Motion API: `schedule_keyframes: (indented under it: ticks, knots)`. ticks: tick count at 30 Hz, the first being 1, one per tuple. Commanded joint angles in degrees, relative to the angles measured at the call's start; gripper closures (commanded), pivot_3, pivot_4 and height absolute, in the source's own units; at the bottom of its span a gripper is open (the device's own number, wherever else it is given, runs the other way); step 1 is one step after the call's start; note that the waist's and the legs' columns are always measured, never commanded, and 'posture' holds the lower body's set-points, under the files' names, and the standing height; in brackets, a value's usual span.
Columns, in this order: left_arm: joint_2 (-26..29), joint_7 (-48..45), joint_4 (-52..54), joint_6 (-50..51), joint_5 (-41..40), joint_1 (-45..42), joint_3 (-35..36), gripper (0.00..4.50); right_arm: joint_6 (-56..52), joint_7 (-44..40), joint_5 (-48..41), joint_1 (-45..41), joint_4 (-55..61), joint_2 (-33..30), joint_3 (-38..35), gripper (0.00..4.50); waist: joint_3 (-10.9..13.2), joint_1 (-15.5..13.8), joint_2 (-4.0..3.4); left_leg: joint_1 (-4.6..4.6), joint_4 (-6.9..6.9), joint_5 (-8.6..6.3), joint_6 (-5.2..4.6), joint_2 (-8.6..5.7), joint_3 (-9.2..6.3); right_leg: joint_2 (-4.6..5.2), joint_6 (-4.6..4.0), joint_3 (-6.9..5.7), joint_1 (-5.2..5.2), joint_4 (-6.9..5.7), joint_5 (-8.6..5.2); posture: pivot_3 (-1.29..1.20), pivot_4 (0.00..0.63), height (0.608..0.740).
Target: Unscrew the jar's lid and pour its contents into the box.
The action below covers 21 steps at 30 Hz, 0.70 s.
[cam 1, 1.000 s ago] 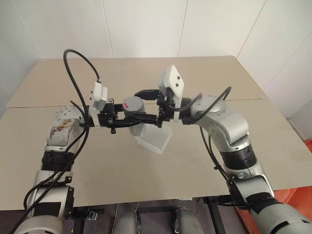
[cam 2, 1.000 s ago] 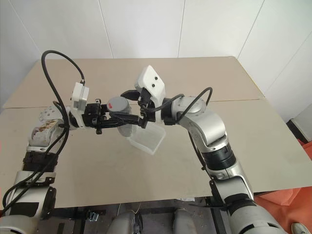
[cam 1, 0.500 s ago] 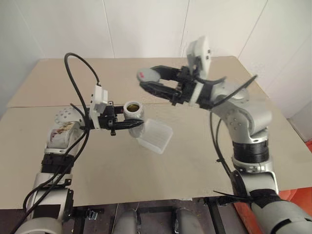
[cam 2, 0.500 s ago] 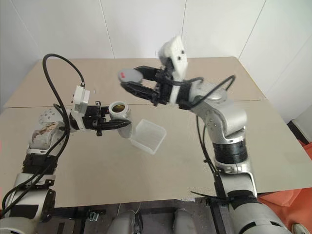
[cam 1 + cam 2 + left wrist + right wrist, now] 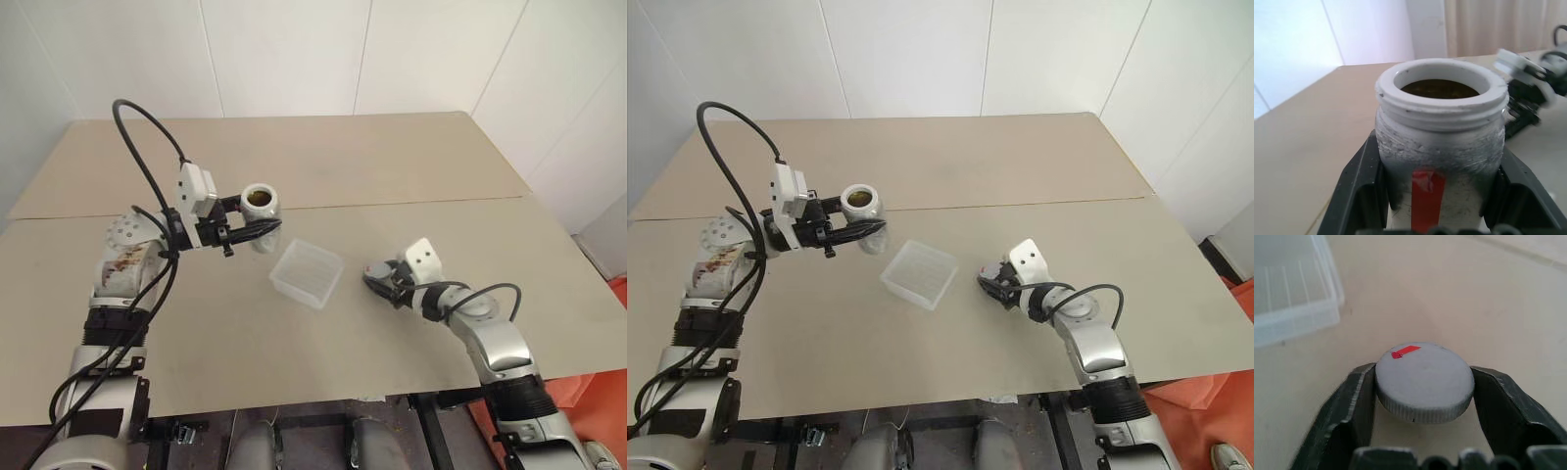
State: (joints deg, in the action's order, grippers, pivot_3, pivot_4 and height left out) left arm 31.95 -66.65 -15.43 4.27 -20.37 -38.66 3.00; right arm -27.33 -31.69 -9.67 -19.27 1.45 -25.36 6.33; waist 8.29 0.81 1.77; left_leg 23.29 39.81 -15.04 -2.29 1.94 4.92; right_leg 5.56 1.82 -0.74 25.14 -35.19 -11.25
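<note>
With the lid [image 5: 1423,381] carried down to the tabletop [image 5: 411,176] between the right gripper's [image 5: 382,284] fingers, toward the right edge, the left gripper [image 5: 257,229], clamped on the open jar [image 5: 260,205], is free to pour into the box [image 5: 307,273].

We note the jar [image 5: 1440,161] has a silvery-grey body with a rough, scuffed, matt look, and a smooth whitish plastic threaded rim marked with small dark specks. A glossy red strip is stuck on its side. The lid [image 5: 1424,381] looks like matt grey plastic, flat and slightly grainy on top, with fine ribbing round its edge and a small red mark. The box [image 5: 307,273] is thin translucent white plastic, smooth, with faint ridges on its floor. The table [image 5: 392,166] is a matt beige, board-like surface. The fingers [image 5: 1508,406] of the right gripper [image 5: 1424,396] are dark and worn, with a dull sheen; those of the left gripper [image 5: 1440,196] are smooth black plastic.
</note>
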Motion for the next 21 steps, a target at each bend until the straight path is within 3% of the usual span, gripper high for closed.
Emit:
schedule_keyframes:
  ticks: [1,3,7,11,13,15,18,21]
  knots:
    - [0.10,3.12,-1.11,-11.02,6.46,-1.42,-1.55,2.52,-3.77,-3.10,-2.07,-0.17,7.24,-3.38,-1.84,0.08,0.00,-0.13,0.00,0.00,-0.01,0.00,0.00,-0.01,0.00,0.01,0.00,0.01,0.00,0.03,0.00,0.00,0.150,0.740]
    - [-0.89,7.39,-3.45,-19.43,11.12,-2.52,-2.25,2.52,-7.79,-6.44,-6.31,-0.51,12.28,-6.05,-4.21,0.08,0.00,-0.39,0.00,0.01,-0.01,-0.01,-0.02,-0.01,-0.01,0.01,0.00,0.00,-0.01,0.08,0.00,0.00,0.150,0.740]
    - [-0.03,23.54,-13.61,-44.86,29.56,-7.87,-5.82,2.52,-18.16,-12.68,-16.32,-3.30,20.65,-12.25,-8.16,0.08,0.01,-1.49,0.02,0.03,0.01,-0.03,-0.05,-0.02,-0.01,0.04,-0.02,-0.07,-0.05,0.16,0.06,0.00,0.150,0.740]
    - [5.33,57.01,-18.16,-61.48,64.38,-17.68,-15.02,2.52,-26.69,-20.15,-24.95,-9.67,24.94,-19.41,-7.92,0.08,0.03,-1.65,0.04,0.04,-0.02,-0.05,-0.08,-0.03,0.05,0.06,-0.02,-0.13,-0.11,0.24,0.13,0.00,0.150,0.740]
    - [7.88,76.02,-17.40,-61.34,80.69,-22.09,-22.72,2.52,-27.67,-21.81,-26.40,-12.12,24.86,-20.96,-6.96,0.08,0.02,-1.80,0.04,0.08,-0.01,-0.07,-0.10,-0.04,0.06,0.07,0.01,-0.14,-0.10,0.24,0.15,0.00,0.150,0.740]
    - [9.21,89.64,-18.33,-59.56,91.80,-25.59,-30.09,2.52,-27.96,-22.46,-26.53,-14.16,24.05,-21.59,-5.66,0.08,0.03,-1.86,0.04,0.07,-0.03,-0.09,-0.12,-0.03,0.09,0.08,0.06,-0.16,-0.14,0.20,0.18,0.00,0.150,0.740]
    - [9.57,102.92,-19.92,-56.19,102.55,-28.71,-39.55,2.52,-28.31,-22.01,-26.26,-17.29,22.46,-20.96,-4.64,0.08,0.02,-1.74,0.04,0.08,-0.02,-0.09,-0.13,-0.03,0.18,0.11,0.13,-0.15,-0.12,0.16,0.21,0.00,0.150,0.740]
    - [8.71,109.94,-21.66,-52.41,108.03,-30.06,-45.50,2.52,-28.51,-21.06,-26.59,-19.44,21.45,-19.91,-4.91,0.08,0.03,-1.57,0.04,0.16,-0.01,-0.09,-0.12,-0.01,0.27,0.11,0.14,-0.13,0.03,0.11,0.21,0.00,0.150,0.740]
